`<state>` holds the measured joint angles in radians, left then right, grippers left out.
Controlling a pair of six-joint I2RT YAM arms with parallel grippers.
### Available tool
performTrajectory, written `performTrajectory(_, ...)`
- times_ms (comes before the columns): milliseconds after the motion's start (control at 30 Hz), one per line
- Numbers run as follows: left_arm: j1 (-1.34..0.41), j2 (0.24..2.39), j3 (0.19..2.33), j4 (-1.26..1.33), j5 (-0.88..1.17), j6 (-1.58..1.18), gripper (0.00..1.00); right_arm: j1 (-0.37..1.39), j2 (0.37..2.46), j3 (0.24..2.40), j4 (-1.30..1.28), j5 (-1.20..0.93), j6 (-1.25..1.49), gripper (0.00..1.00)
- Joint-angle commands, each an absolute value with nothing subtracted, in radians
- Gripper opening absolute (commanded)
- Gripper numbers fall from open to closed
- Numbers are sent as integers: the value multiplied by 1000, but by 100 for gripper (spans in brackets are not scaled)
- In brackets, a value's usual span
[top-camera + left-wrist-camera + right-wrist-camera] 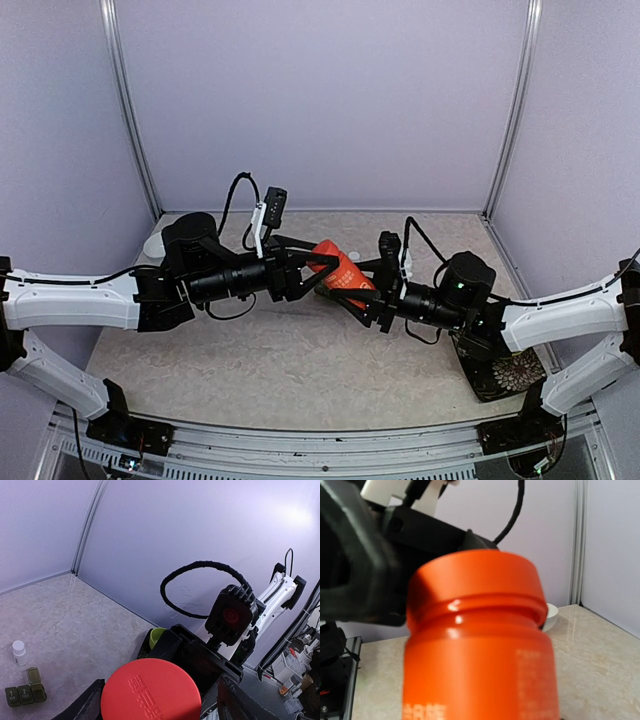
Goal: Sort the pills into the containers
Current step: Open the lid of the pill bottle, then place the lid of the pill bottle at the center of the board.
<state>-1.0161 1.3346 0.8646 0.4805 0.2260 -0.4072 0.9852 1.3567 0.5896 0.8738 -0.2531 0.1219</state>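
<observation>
Red-orange bottle [340, 272] is held aloft, clenched in right pincer [362, 292]. Left pincer [322, 268] is released, straddling cap [150, 692]. Dark green pill box [24, 692] is left on surface [75, 630]. Sorting is judged unstarted.

Top ext: fixed high, behind arm bases at near edge, tilted down & fwd over whole table [300, 370] to far wall; widest view. L wrist: v. close behind cap of red-orange bottle [150, 692], facing right along it twd right arm [232, 617], pill box [24, 693] on table below. R wrist: closer still on same bottle, facing left, white bowl [550, 616] beyond. Shared by all 3: bottle, mid-table. Bowl also far left in top ext.
</observation>
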Motion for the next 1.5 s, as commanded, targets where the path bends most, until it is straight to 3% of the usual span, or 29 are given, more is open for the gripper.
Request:
performTrajectory(0, -1020, 1303, 859, 530, 246, -410, 66, 966, 1335, 577, 872, -225, 124, 15)
performTrajectory(133, -1017, 1304, 856, 530, 245, -415, 54, 966, 1332, 575, 871, -230, 119, 15)
performTrajectory(433, -1010, 1267, 855, 499, 156, -465, 50, 966, 1318, 568, 856, -207, 95, 15)
performTrajectory(667, -1001, 1278, 933, 311, 36, -561, 49, 962, 1270, 545, 861, -161, 11, 14)
performTrajectory(933, -994, 1223, 867, 373, -31, -615, 49, 944, 1293, 472, 995, -196, -19, 14)
performTrajectory(1467, -890, 1322, 761, 242, -254, -532, 49, 862, 1265, 384, 1067, -228, 12, 13)
